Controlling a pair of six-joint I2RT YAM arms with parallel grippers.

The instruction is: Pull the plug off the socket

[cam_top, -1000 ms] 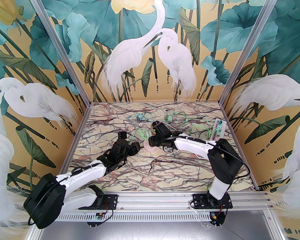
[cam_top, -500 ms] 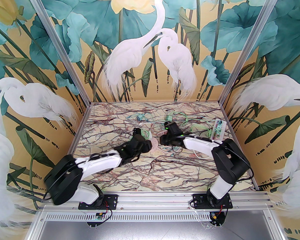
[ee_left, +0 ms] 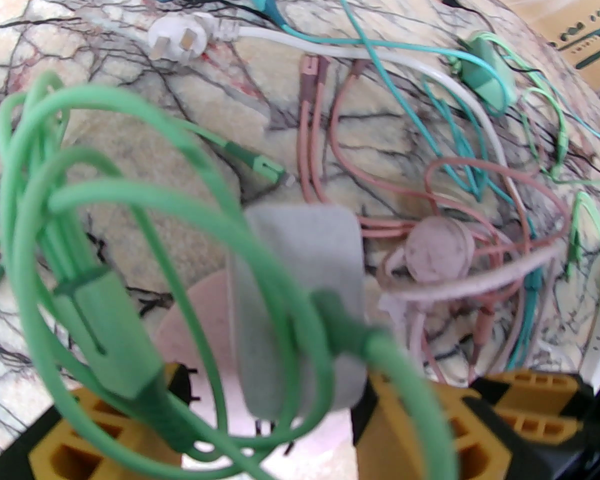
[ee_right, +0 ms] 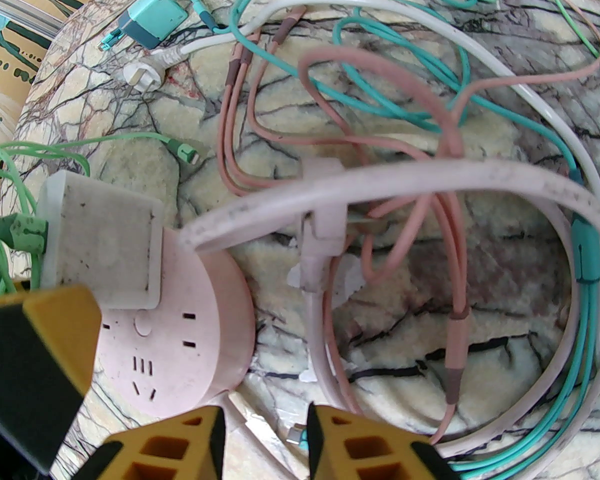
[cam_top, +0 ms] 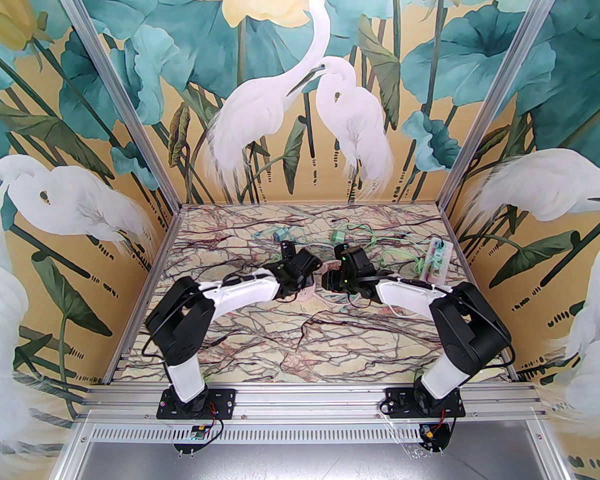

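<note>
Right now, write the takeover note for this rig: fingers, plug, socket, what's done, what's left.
Left gripper: open, fingers either side of the white square plug, not closed on it.
Right gripper: fingers close together at the near rim of the round pink socket; grip unclear.
Plug seated in the socket on the marble-patterned table, a green cable in its side.
Done: both arms at the socket.
To do: close on the plug, pull it off, probably with the socket held down.

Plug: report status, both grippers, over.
Left gripper open, straddling plug. Right gripper low at socket rim, grip unclear. Plug seated in socket. Green cable looped across plug.
</note>
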